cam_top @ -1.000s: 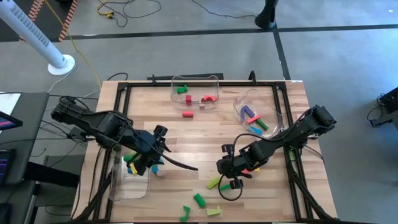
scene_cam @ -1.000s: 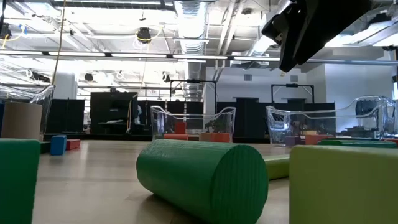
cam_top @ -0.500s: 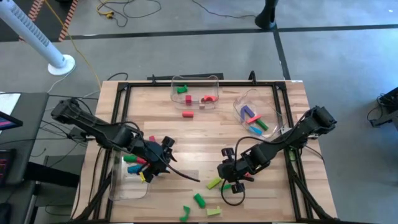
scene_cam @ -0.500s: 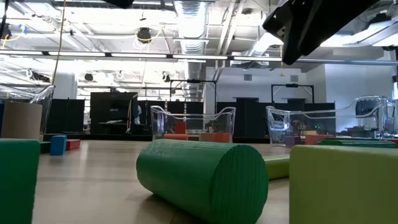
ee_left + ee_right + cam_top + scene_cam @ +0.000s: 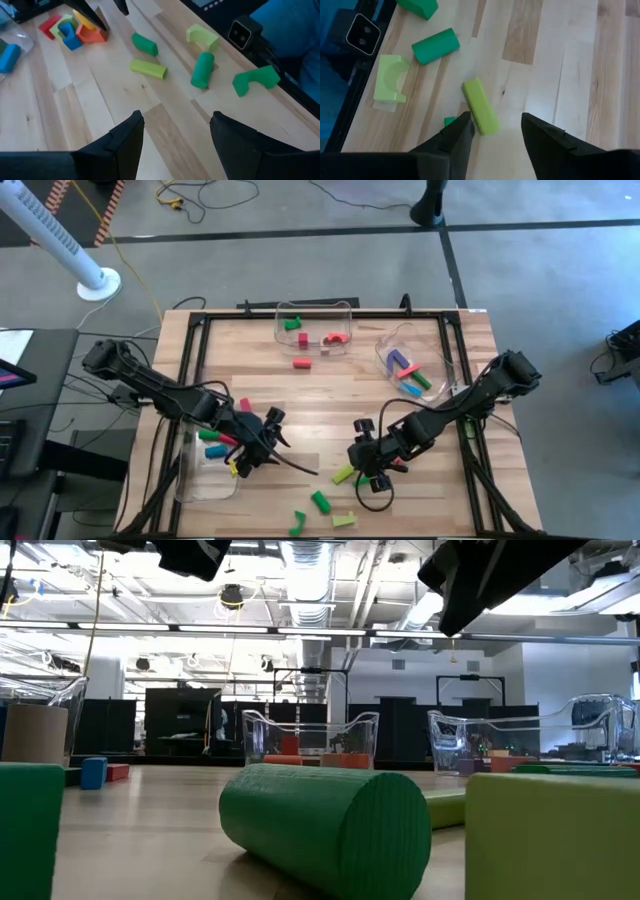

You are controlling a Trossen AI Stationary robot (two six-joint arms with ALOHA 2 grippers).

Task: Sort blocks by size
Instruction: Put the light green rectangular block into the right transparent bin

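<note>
1. Near the table's front middle, the right gripper [image 5: 366,471] hangs low over the wood with its fingers [image 5: 455,140] spread apart and nothing between them.
2. A lime bar [image 5: 480,106] lies on the table just ahead of those fingertips, angled across the gap, and no finger is on it.
3. Beyond the bar, in the right wrist view, lie a green cylinder [image 5: 435,46], a lime arch [image 5: 391,78] and part of a green block [image 5: 417,6]; a small green piece [image 5: 450,121] peeks out beside one finger.
4. On the left side, the left gripper [image 5: 262,452] sits just off the left bin [image 5: 208,480], its fingers [image 5: 117,145] wide and empty.
5. Ahead of it, well apart, lie the same green cylinder [image 5: 202,70], a short green roll [image 5: 145,44] and a green arch [image 5: 256,79].
6. A heap of red, blue, yellow and orange blocks [image 5: 72,29] lies farther off, in front of the right arm.
7. At the back, two more bins [image 5: 314,326] hold blocks, and a red block [image 5: 301,363] lies on the table by them.
</note>
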